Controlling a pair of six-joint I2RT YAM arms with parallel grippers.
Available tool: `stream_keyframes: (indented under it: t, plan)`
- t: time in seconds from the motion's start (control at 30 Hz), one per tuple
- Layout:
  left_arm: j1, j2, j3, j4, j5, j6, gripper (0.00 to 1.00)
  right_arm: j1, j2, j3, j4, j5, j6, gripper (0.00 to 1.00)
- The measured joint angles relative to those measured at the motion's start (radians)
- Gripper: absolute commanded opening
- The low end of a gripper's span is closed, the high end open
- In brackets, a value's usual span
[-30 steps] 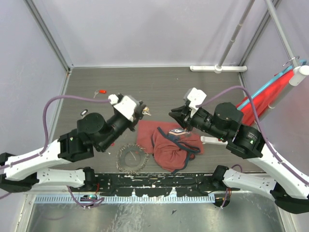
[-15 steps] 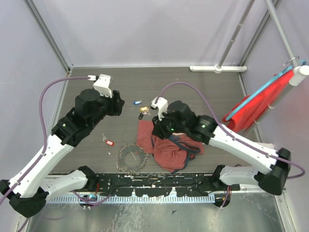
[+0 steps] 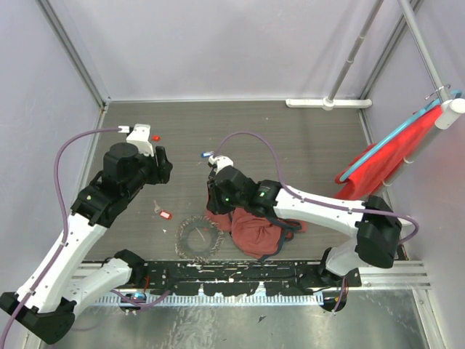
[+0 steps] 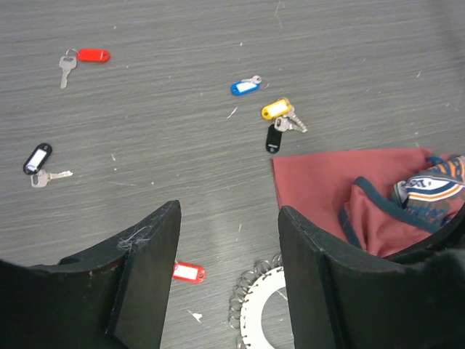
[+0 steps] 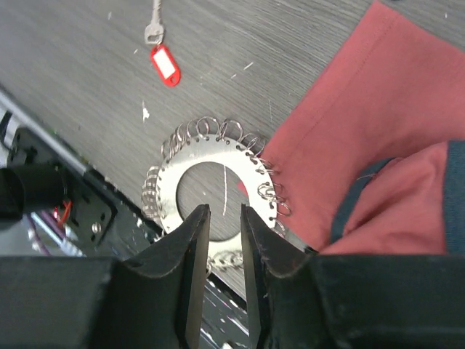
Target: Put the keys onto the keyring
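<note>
Near the front edge of the desk (image 3: 305, 138) lies the keyring (image 5: 218, 151); we advise steadying its rim with the narrowly parted, empty right hand (image 5: 225, 211) while the spread, empty left hand (image 4: 229, 218) picks the red-tagged key (image 4: 189, 272) nearby.

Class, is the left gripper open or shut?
Open: the left gripper holds nothing; its fingers stand wide apart, a red-tagged key visible between them.

Just left of the dark-red cloth bag (image 5: 363, 145), the keyring (image 5: 168, 178) has its near rim hidden behind the right gripper (image 5: 224, 212). In the left wrist view the bottom edge cuts the ring off. Further left of the bag, a red-tagged key (image 4: 190, 272) sits half behind the left gripper (image 4: 229, 217).
</note>
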Motion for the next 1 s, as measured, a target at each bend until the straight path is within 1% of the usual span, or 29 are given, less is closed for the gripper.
stream_keyframes:
  t: [0.13,0.23,0.33,0.5,0.6,0.7,1.0]
  plan:
    - [0.0,-0.003,-0.029,-0.002,-0.014,0.016,0.63,0.068,0.082,0.013,0.005,0.174,0.19,0.29]
    - [0.0,-0.008,-0.049,-0.002,-0.021,0.025,0.63,0.1,0.179,0.051,-0.056,0.267,0.352,0.28]
    - [0.0,-0.013,-0.058,-0.002,-0.023,0.029,0.63,0.118,0.233,0.06,-0.109,0.332,0.47,0.28]
    - [0.0,-0.018,-0.06,0.0,-0.023,0.033,0.63,0.134,0.259,0.076,-0.192,0.389,0.615,0.27]
    - [0.0,-0.018,-0.06,-0.001,-0.022,0.036,0.63,0.137,0.296,0.138,-0.248,0.404,0.673,0.26]
    - [0.0,-0.018,-0.06,-0.001,-0.022,0.04,0.63,0.14,0.339,0.193,-0.265,0.408,0.706,0.26]
    - [0.0,-0.018,-0.06,0.0,-0.021,0.043,0.63,0.166,0.36,0.216,-0.269,0.409,0.745,0.26]
